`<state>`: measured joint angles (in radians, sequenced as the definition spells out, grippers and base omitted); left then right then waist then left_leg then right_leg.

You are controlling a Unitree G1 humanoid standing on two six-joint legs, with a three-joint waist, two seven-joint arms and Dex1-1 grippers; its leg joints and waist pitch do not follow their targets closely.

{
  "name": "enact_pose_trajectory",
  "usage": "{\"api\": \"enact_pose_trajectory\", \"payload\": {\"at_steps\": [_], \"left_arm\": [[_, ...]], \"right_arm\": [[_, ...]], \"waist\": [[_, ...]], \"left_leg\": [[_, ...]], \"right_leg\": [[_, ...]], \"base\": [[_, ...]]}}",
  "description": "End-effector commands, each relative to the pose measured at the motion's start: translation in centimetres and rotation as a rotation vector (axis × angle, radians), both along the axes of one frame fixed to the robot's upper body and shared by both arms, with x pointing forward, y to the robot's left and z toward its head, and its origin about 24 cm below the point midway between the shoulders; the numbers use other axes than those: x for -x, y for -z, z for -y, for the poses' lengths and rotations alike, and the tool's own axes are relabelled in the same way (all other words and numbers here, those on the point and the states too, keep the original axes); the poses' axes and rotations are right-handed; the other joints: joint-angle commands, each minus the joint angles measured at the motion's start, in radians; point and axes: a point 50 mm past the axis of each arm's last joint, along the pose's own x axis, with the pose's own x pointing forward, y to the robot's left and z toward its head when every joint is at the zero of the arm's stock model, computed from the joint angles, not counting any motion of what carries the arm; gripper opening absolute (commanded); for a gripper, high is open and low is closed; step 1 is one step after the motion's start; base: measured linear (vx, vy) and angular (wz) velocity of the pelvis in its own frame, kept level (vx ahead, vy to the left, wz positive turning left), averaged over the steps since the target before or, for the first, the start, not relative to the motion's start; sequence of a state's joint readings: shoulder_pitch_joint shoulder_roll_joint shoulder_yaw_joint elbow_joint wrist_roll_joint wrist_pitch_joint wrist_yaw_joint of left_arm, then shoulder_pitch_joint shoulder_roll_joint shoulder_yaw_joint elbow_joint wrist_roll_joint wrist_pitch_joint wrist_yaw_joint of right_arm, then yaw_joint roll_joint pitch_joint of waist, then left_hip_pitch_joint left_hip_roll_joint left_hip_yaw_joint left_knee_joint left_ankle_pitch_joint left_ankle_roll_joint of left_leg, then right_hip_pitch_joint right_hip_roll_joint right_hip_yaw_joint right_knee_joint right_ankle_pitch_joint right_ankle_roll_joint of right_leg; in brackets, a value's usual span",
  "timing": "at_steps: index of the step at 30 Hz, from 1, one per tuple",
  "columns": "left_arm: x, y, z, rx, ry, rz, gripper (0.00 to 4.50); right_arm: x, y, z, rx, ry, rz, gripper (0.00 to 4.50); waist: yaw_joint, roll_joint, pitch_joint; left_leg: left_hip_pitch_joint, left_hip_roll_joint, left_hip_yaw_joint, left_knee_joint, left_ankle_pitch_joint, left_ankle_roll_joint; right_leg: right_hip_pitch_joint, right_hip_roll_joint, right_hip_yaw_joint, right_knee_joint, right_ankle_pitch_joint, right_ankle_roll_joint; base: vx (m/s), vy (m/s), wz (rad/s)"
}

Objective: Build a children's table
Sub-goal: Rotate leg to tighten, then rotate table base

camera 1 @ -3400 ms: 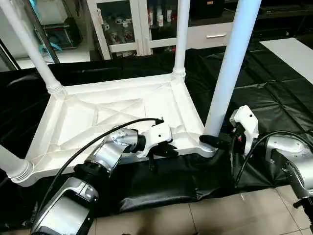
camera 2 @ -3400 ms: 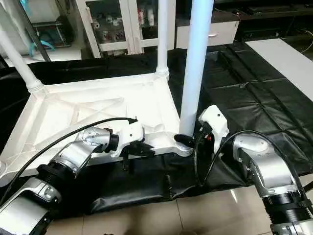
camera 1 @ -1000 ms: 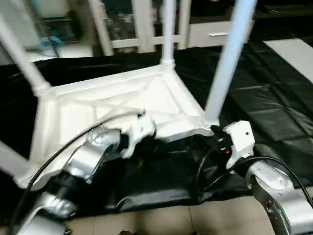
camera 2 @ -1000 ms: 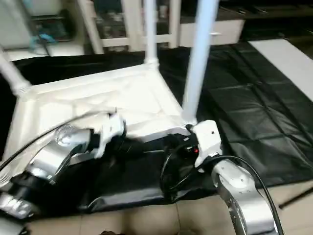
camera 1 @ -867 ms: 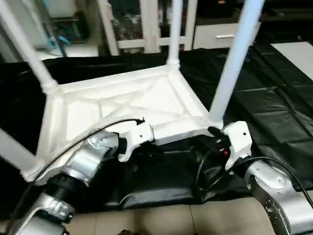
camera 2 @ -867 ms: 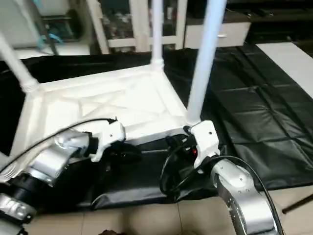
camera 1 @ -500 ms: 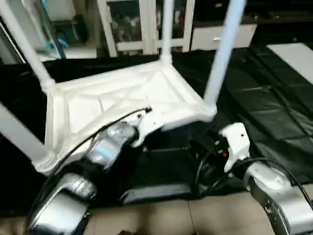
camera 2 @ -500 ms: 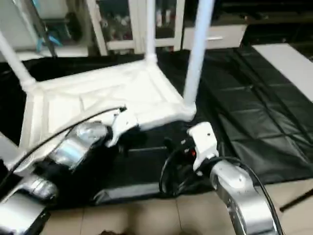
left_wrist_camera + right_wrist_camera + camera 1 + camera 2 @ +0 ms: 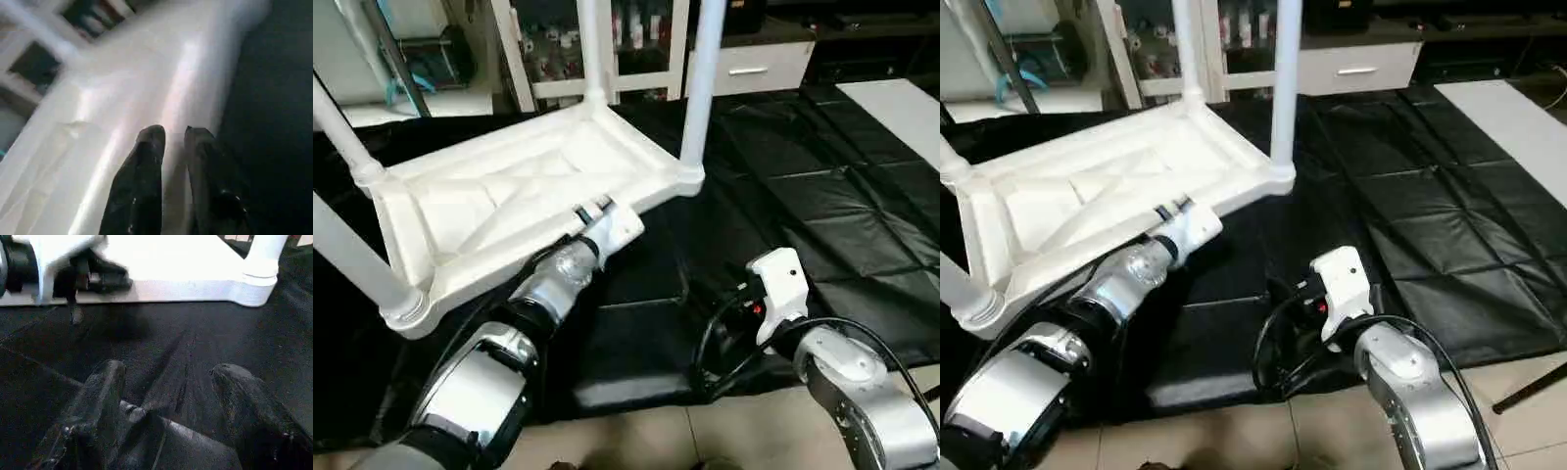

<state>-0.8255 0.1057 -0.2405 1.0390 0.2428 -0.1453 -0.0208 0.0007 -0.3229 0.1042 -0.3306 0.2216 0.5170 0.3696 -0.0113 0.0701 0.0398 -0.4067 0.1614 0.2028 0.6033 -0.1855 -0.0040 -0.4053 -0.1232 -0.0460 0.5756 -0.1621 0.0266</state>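
The children's table (image 9: 489, 206) lies upside down on the black cover, its white ribbed underside facing up and turned at a slant. Tapered white legs stand in its corner sockets: one at the near right corner (image 9: 698, 88), one behind it (image 9: 590, 49), two on the left (image 9: 350, 257). My left gripper (image 9: 592, 209) reaches to the near rim, and in the left wrist view its fingers (image 9: 149, 147) stand close together on the white rim. Over bare black cover my right gripper (image 9: 168, 377) is open, well short of the near right corner socket (image 9: 259, 276).
The black-covered work table (image 9: 822, 196) stretches to the right, with a white panel (image 9: 901, 108) at its far right. Glass-door cabinets (image 9: 636, 39) stand behind. A fold of the cover (image 9: 636, 357) lies at the front edge, above tiled floor (image 9: 656, 436).
The tabletop has swung round with my left gripper on its rim, so its near right corner and leg are now farther from my right gripper. The right gripper stays open.
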Motion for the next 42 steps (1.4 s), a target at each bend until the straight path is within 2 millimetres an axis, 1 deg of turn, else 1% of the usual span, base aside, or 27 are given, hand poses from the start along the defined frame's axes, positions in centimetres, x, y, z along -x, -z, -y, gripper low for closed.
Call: {"api": "enact_pose_trajectory", "payload": {"at_steps": [1, 4, 5, 6, 7, 11, 12, 13, 14, 15, 16, 17, 18, 19, 20, 26, 27, 29, 32, 33, 35, 37, 38, 39, 40, 41, 42], "left_arm": [[-0.2, -1.4, 0.0, 0.128, -0.001, 0.048, 0.99], [0.3, -1.8, 0.0, 0.21, 0.069, 0.039, 0.99], [0.7, -1.5, -0.1, 0.207, 0.12, 0.008, 0.99], [1.7, -0.8, -0.5, 0.174, 0.199, -0.06, 0.99], [1.7, -0.8, -0.5, 0.174, 0.199, -0.06, 0.99], [2.8, 0.2, -2.2, 0.095, 0.244, -0.142, 0.99], [3.2, 0.6, -3.6, 0.049, 0.216, -0.179, 0.99], [3.2, 0.6, -3.6, 0.049, 0.216, -0.179, 0.99], [3.3, 0.8, -4.3, 0.035, 0.187, -0.19, 0.99], [3.3, 0.9, -5.5, 0.017, 0.118, -0.206, 0.99], [3.3, 0.9, -5.5, 0.017, 0.116, -0.207, 0.99], [3.1, 1.1, -6.1, 0.0, 0.075, -0.219, 0.99], [3.0, 1.2, -6.7, -0.016, 0.03, -0.238, 0.99], [2.7, 1.7, -7.6, -0.039, -0.05, -0.289, 0.99], [2.7, 1.9, -7.9, -0.044, -0.07, -0.307, 0.99], [1.6, 2.3, -8.4, -0.092, -0.144, -0.319, 0.99], [1.4, 2.2, -8.4, -0.108, -0.155, -0.304, 0.99], [0.9, 1.9, -8.0, -0.125, -0.166, -0.277, 0.99], [0.4, 1.6, -7.3, -0.149, -0.173, -0.23, 0.99], [0.0, 1.1, -6.7, -0.154, -0.178, -0.181, 0.99], [-0.2, 0.9, -6.5, -0.151, -0.181, -0.156, 0.99], [-0.4, -0.6, -4.4, 0.055, -0.094, -0.058, 0.99], [-0.1, -1.7, -3.6, 0.21, -0.038, 0.003, 0.99], [0.1, -2.3, -3.3, 0.281, -0.014, 0.033, 0.99], [0.1, -2.3, -3.3, 0.281, -0.014, 0.033, 0.99], [0.9, -3.1, -3.6, 0.378, 0.019, 0.088, 0.99], [2.5, -3.7, -4.3, 0.46, 0.059, 0.139, 1.16]], "right_arm": [[0.0, -0.1, -0.2, 0.0, 0.002, 0.006, 3.09], [0.0, 0.0, -0.3, -0.002, -0.007, 0.004, 3.09], [-0.1, 0.0, -0.3, -0.002, -0.009, 0.003, 3.09], [-0.1, 0.0, -0.4, 0.0, -0.014, 0.002, 3.09], [-0.1, 0.0, -0.4, 0.0, -0.014, 0.002, 3.09], [-0.2, 0.1, -0.6, 0.001, -0.03, 0.0, 3.09], [-0.3, 0.0, -0.7, 0.001, -0.041, 0.002, 3.09], [-0.3, 0.0, -0.7, 0.001, -0.041, 0.002, 3.09], [-0.3, 0.0, -0.8, 0.0, -0.044, 0.002, 3.09], [-0.4, 0.0, -0.9, -0.003, -0.05, 0.002, 3.09], [-0.4, 0.0, -0.9, -0.003, -0.05, 0.002, 3.09], [-0.5, 0.0, -0.9, -0.003, -0.053, 0.002, 3.09], [-0.6, 0.0, -1.0, -0.005, -0.059, 0.001, 3.09], [-0.7, 0.1, -1.1, -0.002, -0.068, -0.001, 3.09], [-0.7, 0.1, -1.1, 0.0, -0.072, -0.002, 3.09], [-1.0, 0.0, -1.1, 0.006, -0.069, 0.005, 3.09], [-1.1, 0.0, -1.1, 0.007, -0.068, 0.007, 3.09], [-1.1, 0.0, -1.0, 0.007, -0.066, 0.008, 3.09], [-1.2, 0.0, -1.0, 0.009, -0.063, 0.01, 3.09], [-1.2, -0.1, -1.0, 0.01, -0.06, 0.013, 3.09], [-1.2, -0.1, -1.0, 0.01, -0.059, 0.014, 3.09], [-1.0, -0.2, -1.1, -0.002, -0.061, 0.02, 3.09], [-0.8, -0.3, -1.2, -0.016, -0.06, 0.024, 3.09], [-0.8, -0.3, -1.2, -0.024, -0.06, 0.026, 3.09], [-0.8, -0.3, -1.2, -0.024, -0.06, 0.026, 3.09], [-0.6, -0.6, -1.3, -0.046, -0.062, 0.036, 3.09], [-0.3, -0.8, -1.3, -0.073, -0.059, 0.045, 3.09]], "waist": [[0.011, -0.025, -0.076], [0.022, -0.025, -0.069], [0.024, -0.032, -0.069], [0.028, -0.031, -0.066], [0.028, -0.027, -0.063], [0.019, -0.024, -0.061], [0.016, -0.044, -0.06], [0.02, -0.035, -0.062], [0.018, -0.027, -0.058], [0.017, -0.033, -0.057], [0.017, -0.033, -0.058], [0.019, -0.032, -0.058], [0.018, -0.042, -0.06], [0.019, -0.042, -0.059], [0.022, -0.038, -0.06], [0.018, -0.049, -0.06], [0.018, -0.049, -0.06], [0.016, -0.052, -0.059], [0.013, -0.054, -0.058], [0.015, -0.047, -0.059], [0.017, -0.052, -0.058], [0.021, -0.038, -0.061], [0.02, -0.044, -0.06], [0.021, -0.04, -0.063], [0.026, -0.043, -0.065], [0.029, -0.032, -0.066], [0.03, -0.04, -0.066]], "left_leg": [[0.023, 0.05, -0.03, -0.063, -0.141, 0.142], [0.028, 0.054, -0.028, -0.069, -0.181, 0.128], [0.03, 0.053, -0.026, -0.069, -0.192, 0.122], [0.027, 0.058, -0.03, -0.076, -0.198, 0.111], [0.029, 0.057, -0.029, -0.078, -0.223, 0.096], [0.033, 0.059, -0.033, -0.089, -0.29, 0.034], [0.034, 0.058, -0.031, -0.09, -0.312, 0.022], [0.034, 0.06, -0.035, -0.09, -0.311, 0.015], [0.036, 0.059, -0.034, -0.093, -0.323, 0.003], [0.036, 0.058, -0.034, -0.094, -0.335, -0.007], [0.041, 0.058, -0.033, -0.093, -0.34, -0.018], [0.04, 0.058, -0.034, -0.094, -0.337, -0.021], [0.039, 0.058, -0.033, -0.093, -0.322, -0.021], [0.037, 0.056, -0.032, -0.093, -0.305, -0.016], [0.04, 0.056, -0.033, -0.092, -0.303, -0.018], [0.035, 0.051, -0.034, -0.093, -0.335, -0.025], [0.039, 0.05, -0.033, -0.091, -0.353, -0.026], [0.031, 0.05, -0.039, -0.094, -0.358, -0.028], [0.033, 0.051, -0.039, -0.093, -0.372, -0.026], [0.041, 0.051, -0.038, -0.091, -0.388, -0.03], [0.034, 0.05, -0.041, -0.093, -0.387, -0.029], [0.038, 0.052, -0.042, -0.093, -0.376, -0.03], [0.034, 0.052, -0.041, -0.094, -0.373, -0.026], [0.034, 0.057, -0.04, -0.094, -0.366, -0.025], [0.036, 0.057, -0.036, -0.091, -0.356, -0.014], [0.037, 0.056, -0.037, -0.09, -0.346, -0.011], [0.026, 0.064, -0.04, -0.094, -0.299, 0.007]], "right_leg": [[0.042, -0.022, 0.013, -0.05, -0.063, -0.258], [0.038, -0.021, 0.015, -0.056, -0.141, -0.245], [0.035, -0.02, 0.016, -0.057, -0.159, -0.237], [0.041, -0.026, 0.018, -0.055, -0.185, -0.231], [0.034, -0.023, 0.019, -0.059, -0.225, -0.214], [0.03, -0.018, 0.021, -0.062, -0.276, -0.18], [0.027, -0.016, 0.022, -0.065, -0.289, -0.171], [0.03, -0.021, 0.023, -0.058, -0.285, -0.173], [0.024, -0.019, 0.024, -0.061, -0.294, -0.166], [0.024, -0.017, 0.025, -0.062, -0.3, -0.159], [0.021, -0.016, 0.026, -0.062, -0.289, -0.155], [0.022, -0.016, 0.027, -0.061, -0.281, -0.155], [0.024, -0.015, 0.027, -0.055, -0.249, -0.159], [0.025, -0.016, 0.028, -0.055, -0.233, -0.161], [0.024, -0.017, 0.028, -0.054, -0.229, -0.163], [0.026, -0.017, 0.028, -0.061, -0.253, -0.154], [0.023, -0.016, 0.028, -0.066, -0.274, -0.147], [0.03, -0.019, 0.027, -0.066, -0.295, -0.135], [0.025, -0.019, 0.026, -0.072, -0.327, -0.132], [0.019, -0.019, 0.027, -0.075, -0.339, -0.132], [0.025, -0.019, 0.026, -0.076, -0.335, -0.128], [0.024, -0.02, 0.025, -0.072, -0.295, -0.144], [0.026, -0.019, 0.025, -0.074, -0.279, -0.155], [0.029, -0.02, 0.024, -0.071, -0.227, -0.182], [0.028, -0.02, 0.025, -0.065, -0.19, -0.199], [0.028, -0.02, 0.025, -0.061, -0.17, -0.203], [0.044, -0.026, 0.024, -0.05, -0.101, -0.226]], "base": [[0.0, 0.0, 0.0], [0.0, 0.0, 0.0], [0.0, 0.0, 0.0], [0.0, 0.0, 0.0], [0.0, 0.0, 0.0], [0.0, 0.0, 0.0], [0.0, 0.0, 0.0], [0.0, 0.0, 0.0], [0.0, 0.0, 0.0], [0.0, 0.0, 0.0], [0.0, 0.0, 0.0], [0.0, 0.0, 0.0], [0.0, 0.0, 0.0], [0.0, 0.0, 0.0], [0.0, 0.0, 0.0], [0.0, 0.0, 0.0], [0.0, 0.0, 0.0], [0.0, 0.0, 0.0], [0.0, 0.0, 0.0], [0.0, 0.0, 0.0], [0.0, 0.0, 0.0], [0.0, 0.0, 0.0], [0.0, 0.0, 0.0], [0.0, 0.0, 0.0], [0.0, 0.0, 0.0], [0.0, 0.0, 0.0], [0.053, 0.005, -0.07]]}}
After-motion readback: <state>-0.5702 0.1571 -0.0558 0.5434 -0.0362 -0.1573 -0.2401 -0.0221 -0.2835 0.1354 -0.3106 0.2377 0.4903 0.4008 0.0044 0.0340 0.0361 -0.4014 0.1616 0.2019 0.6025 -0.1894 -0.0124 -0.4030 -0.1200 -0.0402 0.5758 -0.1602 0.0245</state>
